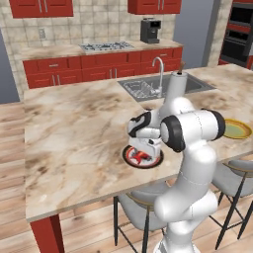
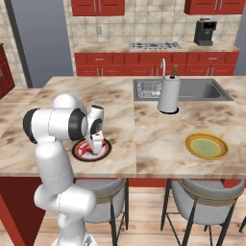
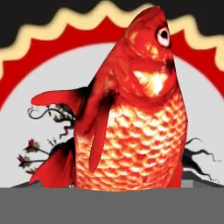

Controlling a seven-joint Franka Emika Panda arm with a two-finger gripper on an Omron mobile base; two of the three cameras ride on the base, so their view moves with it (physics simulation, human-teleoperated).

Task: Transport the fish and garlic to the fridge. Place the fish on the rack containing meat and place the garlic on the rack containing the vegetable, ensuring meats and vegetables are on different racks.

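Note:
The fish (image 3: 135, 122), bright red-orange and scaly, lies on a round plate (image 3: 65, 39) with a red and black rim, very close below the hand camera. My gripper (image 1: 144, 154) reaches straight down onto this plate (image 1: 126, 157) near the island counter's front edge, with a bit of the fish (image 1: 140, 157) showing under it. From the right, the gripper (image 2: 97, 148) stands over the plate (image 2: 77, 153). Its fingertips are hidden, so open or shut is unclear. The garlic is out of view. A tall grey panel (image 1: 197, 29) stands beside the oven; I cannot tell whether it is the fridge.
A white paper-towel roll (image 2: 169, 93) stands by the sink (image 2: 202, 90). A yellow-green plate (image 2: 206, 145) lies at the counter's right front. Grey stools (image 2: 197, 199) sit below the front edge. A stove (image 1: 106, 47) and coffee machine (image 1: 150, 30) line the back wall.

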